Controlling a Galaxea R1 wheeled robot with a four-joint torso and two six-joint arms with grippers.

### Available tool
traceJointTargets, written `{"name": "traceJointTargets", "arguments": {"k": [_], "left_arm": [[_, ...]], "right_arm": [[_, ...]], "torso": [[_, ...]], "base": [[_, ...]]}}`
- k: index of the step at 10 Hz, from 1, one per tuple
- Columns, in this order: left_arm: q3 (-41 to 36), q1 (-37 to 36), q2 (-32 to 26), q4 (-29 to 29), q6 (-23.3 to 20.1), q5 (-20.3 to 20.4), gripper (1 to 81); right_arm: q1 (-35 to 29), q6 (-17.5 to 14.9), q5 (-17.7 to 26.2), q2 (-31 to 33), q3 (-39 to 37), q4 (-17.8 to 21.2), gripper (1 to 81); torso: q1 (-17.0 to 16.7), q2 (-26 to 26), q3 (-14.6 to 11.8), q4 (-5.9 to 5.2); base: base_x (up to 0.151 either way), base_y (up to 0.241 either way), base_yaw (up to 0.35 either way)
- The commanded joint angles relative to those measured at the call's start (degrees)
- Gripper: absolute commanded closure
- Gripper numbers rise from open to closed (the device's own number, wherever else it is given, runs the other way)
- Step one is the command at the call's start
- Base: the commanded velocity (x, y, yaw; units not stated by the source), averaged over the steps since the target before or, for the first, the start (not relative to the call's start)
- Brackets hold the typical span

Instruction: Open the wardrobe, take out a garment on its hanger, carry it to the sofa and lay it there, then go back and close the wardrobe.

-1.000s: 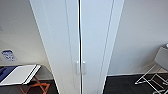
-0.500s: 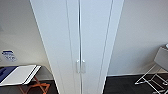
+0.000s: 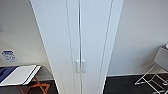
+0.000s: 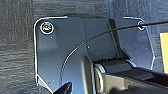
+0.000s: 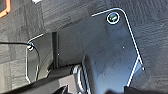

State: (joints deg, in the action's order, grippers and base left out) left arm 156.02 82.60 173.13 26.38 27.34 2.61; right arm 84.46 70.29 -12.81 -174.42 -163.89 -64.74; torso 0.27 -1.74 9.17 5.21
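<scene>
The wardrobe (image 3: 82, 37) stands straight ahead in the head view, tall, narrow and white. Both flat doors are closed, meeting at a centre seam. Two small vertical white handles (image 3: 80, 66) sit side by side low on that seam. Both wrist cameras look down at dark grey carpet (image 4: 15, 50) past the robot's own dark plate.
A low table with a white and blue top (image 3: 18, 75) on orange legs stands at the lower left. A white wire-frame chair (image 3: 156, 75) stands at the lower right. Pale walls flank the wardrobe. A small blue-printed label (image 3: 8, 55) is on the left wall.
The whole head picture has hardly changed: the wardrobe shows about as large and its handles sit about as high as before.
</scene>
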Motion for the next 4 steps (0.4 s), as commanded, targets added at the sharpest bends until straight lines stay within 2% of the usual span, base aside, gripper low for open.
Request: {"name": "traceJointTargets", "arguments": {"k": [1,2,4], "left_arm": [[2.3,0.5,2.0,2.3,-0.4,-2.4,1.0],[2.3,0.5,2.4,2.3,-0.4,-2.4,1.0],[2.3,0.5,3.6,2.0,-0.3,-2.8,1.0]], "right_arm": [[1.9,-3.8,6.1,-1.1,1.6,-3.3,1.0],[2.0,-4.8,6.1,-1.2,2.7,-3.1,1.0],[2.2,-4.9,6.2,-1.6,4.0,-3.1,1.0]], "torso": [[0.0,0.0,0.0,0.00],[0.0,0.0,0.0,0.00],[-0.1,0.0,0.0,0.00]], "base": [[0.000,0.000,0.000],[0.000,0.000,0.000],[0.000,0.000,0.000]]}}
